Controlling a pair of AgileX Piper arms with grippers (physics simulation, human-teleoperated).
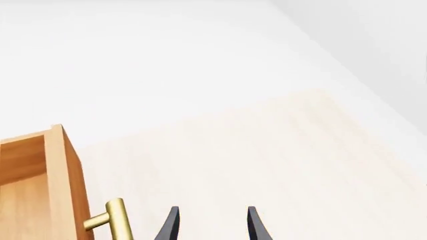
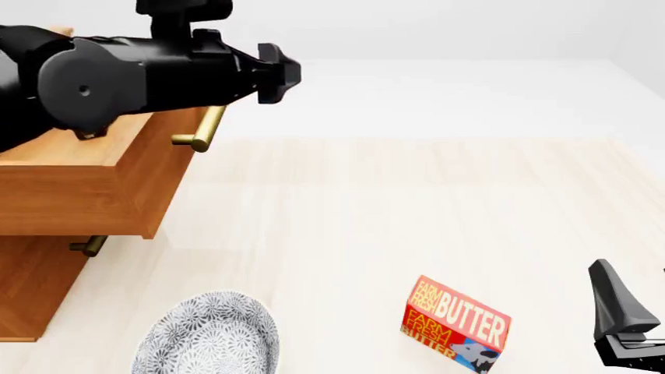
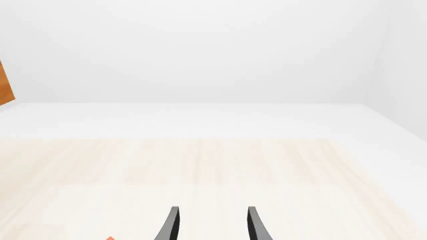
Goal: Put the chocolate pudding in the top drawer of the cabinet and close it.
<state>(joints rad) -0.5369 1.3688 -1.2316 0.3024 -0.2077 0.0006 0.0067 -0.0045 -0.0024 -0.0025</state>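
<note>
Pudding box nowhere in any view — only butter box [image 2: 457,321] and patterned plate [image 2: 208,339] on table [image 2: 416,202]. Top drawer [image 2: 93,183] pulled out, brass handle [image 1: 115,220] beside left gripper [image 1: 211,225], fingers apart, empty. Right gripper [image 3: 211,225] likewise spread. Thin carton, judged light, crushable — pinch across narrow edges.

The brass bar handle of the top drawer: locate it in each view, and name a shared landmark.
Front view: the brass bar handle sticks out from the pulled-out light orange-brown wooden top drawer, partly behind the black left arm.
Left wrist view: the handle is at the drawer front, beside the left tool.
Right wrist view: not in it.
Shared landmark: the pale wooden table.
</note>
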